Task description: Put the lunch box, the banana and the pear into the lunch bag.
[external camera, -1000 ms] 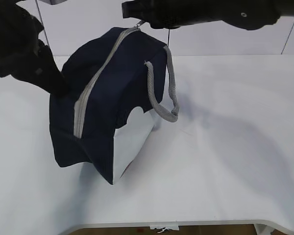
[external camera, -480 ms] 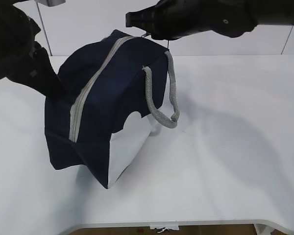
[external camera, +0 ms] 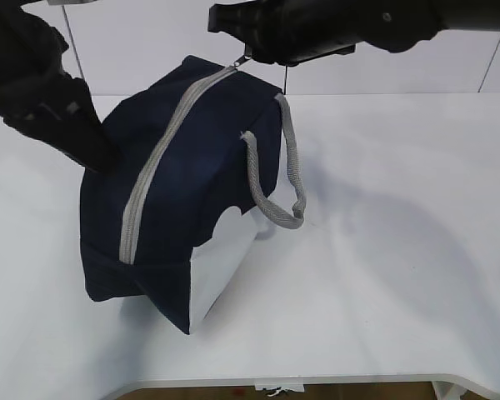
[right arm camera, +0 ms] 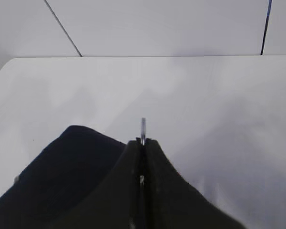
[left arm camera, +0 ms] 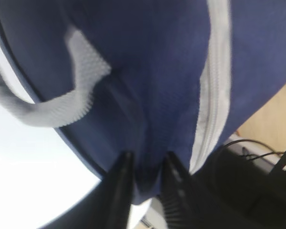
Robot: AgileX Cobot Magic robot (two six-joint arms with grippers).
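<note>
The navy lunch bag (external camera: 192, 167) stands tilted on the white table, its grey zipper (external camera: 154, 171) shut along the top. My left gripper (external camera: 96, 154) is opening at a fold of the bag's fabric (left arm camera: 145, 176) at its left end. My right gripper (external camera: 237, 42) is shut on the metal ring pull (right arm camera: 143, 129) at the zipper's far end, above the bag. A grey handle (external camera: 279, 179) hangs on the right side. The lunch box, banana and pear are out of view.
The white table (external camera: 400, 250) stretches to the right and front of the bag. Its front edge (external camera: 317, 382) runs along the bottom of the exterior view. A white panelled wall (external camera: 358, 75) stands behind.
The bag has rocked slightly: it dipped left and down, then came back a little. The left gripper has started to open; the right one keeps its hold above the bag's far end.
</note>
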